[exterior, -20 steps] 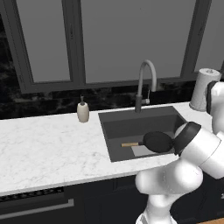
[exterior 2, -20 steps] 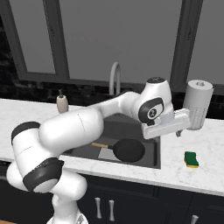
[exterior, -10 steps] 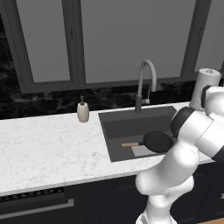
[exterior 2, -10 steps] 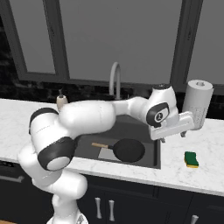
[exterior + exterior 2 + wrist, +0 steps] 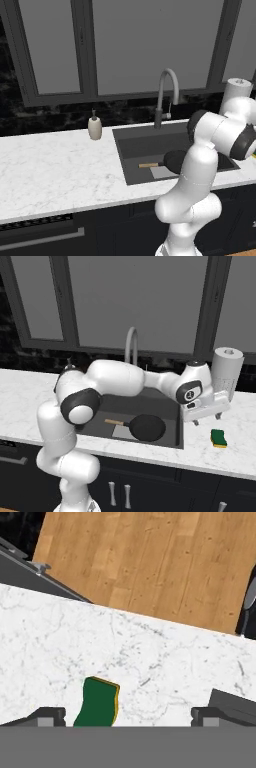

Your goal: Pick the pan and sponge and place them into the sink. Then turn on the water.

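Status: the pan (image 5: 146, 427) lies on the floor of the sink (image 5: 170, 406), at the lower centre of the right base frame, with its wooden handle pointing toward the frame's left. I judge the first placement complete.

The sponge (image 5: 218, 438) is not yet placed. It rests on the marble counter (image 5: 235, 456) at the lower right of the right base frame, beside the sink's right rim and apart from it. In the hand frame the sponge (image 5: 98, 703) sits at the lower left, green face toward the camera with a yellow edge showing.

My gripper (image 5: 206, 419) hangs above the counter between the sink rim and the sponge, right of centre in the right base frame. Its jaws stand wide apart and hold nothing; the two finger tips rise at the bottom corners of the hand frame with the sponge between them. The sponge lies just inside the left tip, off the midline, so I judge that a sideways correction is required before descent.

Remaining steps, as I judge them:
1. Centre the jaws over the sponge, descend, close.
2. Carry the sponge over the rim and release it into the basin.
3. Operate the faucet (image 5: 131, 346), at upper centre of the right base frame. No stream is visible from it.
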